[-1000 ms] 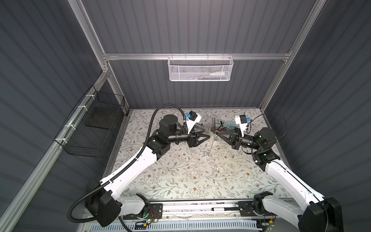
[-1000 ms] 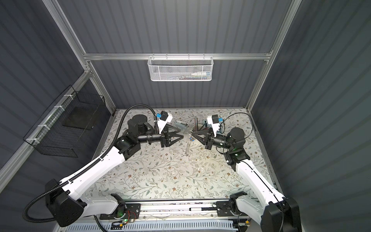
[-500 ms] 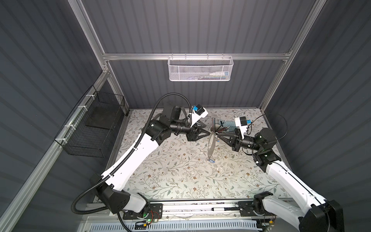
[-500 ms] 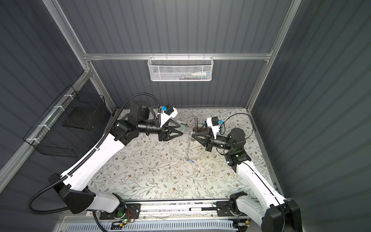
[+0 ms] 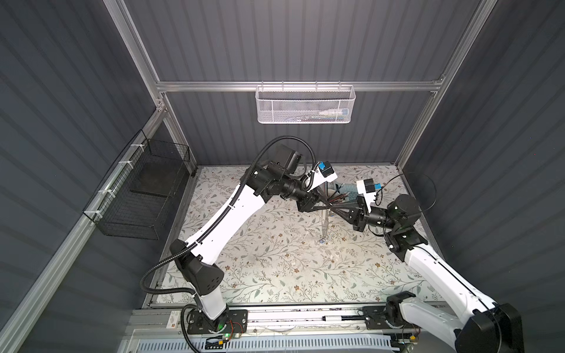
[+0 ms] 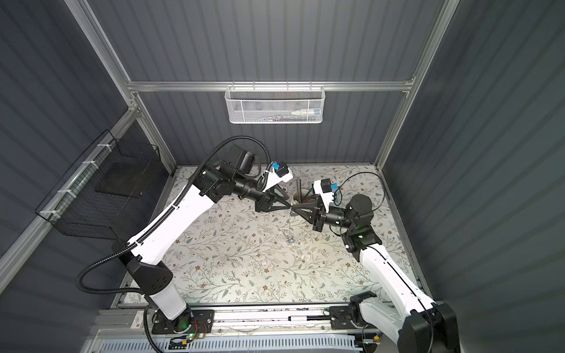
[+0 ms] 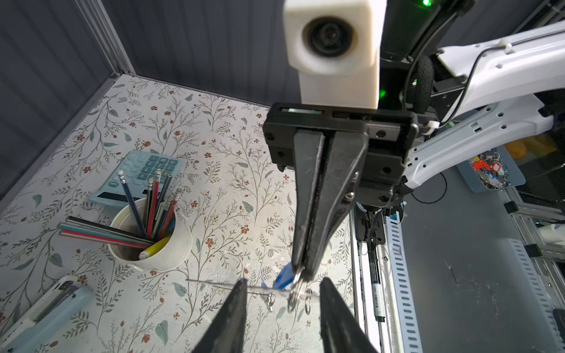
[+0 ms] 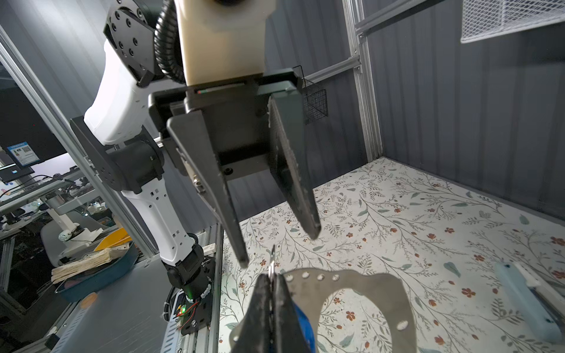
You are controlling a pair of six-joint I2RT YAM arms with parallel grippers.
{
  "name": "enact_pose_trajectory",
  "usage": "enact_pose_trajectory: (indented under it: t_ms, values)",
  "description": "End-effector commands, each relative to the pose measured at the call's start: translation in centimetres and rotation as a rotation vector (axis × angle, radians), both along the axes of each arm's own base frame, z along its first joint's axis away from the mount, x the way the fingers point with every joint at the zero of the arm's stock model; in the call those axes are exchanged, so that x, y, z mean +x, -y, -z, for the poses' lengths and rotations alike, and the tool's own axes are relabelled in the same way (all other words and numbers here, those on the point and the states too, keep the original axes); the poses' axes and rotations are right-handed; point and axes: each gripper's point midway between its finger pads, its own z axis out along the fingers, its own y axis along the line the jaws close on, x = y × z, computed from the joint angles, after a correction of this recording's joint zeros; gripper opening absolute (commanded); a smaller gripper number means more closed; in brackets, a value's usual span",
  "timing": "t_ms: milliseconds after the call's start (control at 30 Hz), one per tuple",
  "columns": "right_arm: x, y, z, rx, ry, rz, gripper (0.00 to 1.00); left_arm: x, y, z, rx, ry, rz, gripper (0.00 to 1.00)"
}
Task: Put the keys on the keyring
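The keyring (image 8: 371, 285), a flat grey loop with small holes along its rim, hangs edge-on below the two gripper tips in both top views (image 5: 324, 224) (image 6: 289, 226). My right gripper (image 8: 271, 279) (image 7: 299, 274) is shut on a thin metal ring of a key (image 7: 297, 287) at the keyring's rim. A blue tag (image 8: 302, 325) (image 7: 282, 276) shows just behind its fingers. My left gripper (image 7: 282, 295) (image 8: 276, 246) is open, tip to tip with the right one, its fingers either side of the pinched ring without touching it. Two more small rings (image 7: 269, 301) hang from the rim.
A white cup (image 7: 175, 255) of pencils stands at the back of the floral mat, with loose pencils (image 7: 101, 235) leaning on it and a teal calculator (image 7: 143, 174) behind. A pale blue stapler (image 7: 46, 311) (image 8: 526, 302) lies nearby. Wire baskets hang on the left and back walls.
My left arm has lifted and swung in until its tips meet the right gripper's, and its jaws have narrowed. The right gripper has stayed shut, holding the keyring up.
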Motion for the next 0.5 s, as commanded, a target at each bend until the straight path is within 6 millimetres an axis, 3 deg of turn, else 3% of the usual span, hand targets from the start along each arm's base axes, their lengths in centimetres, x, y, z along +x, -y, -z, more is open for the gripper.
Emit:
enact_pose_trajectory:
  t_ms: [0,467]
  values:
    - [-0.60,-0.09,-0.72,0.007,0.058,-0.025,0.00,-0.78,-0.28,-0.13,0.025,-0.006,0.028,0.34]
    - [-0.80,-0.11,-0.91,0.011,0.060,-0.031,0.00,-1.31,-0.01,0.32,0.029,-0.026,0.042,0.16]
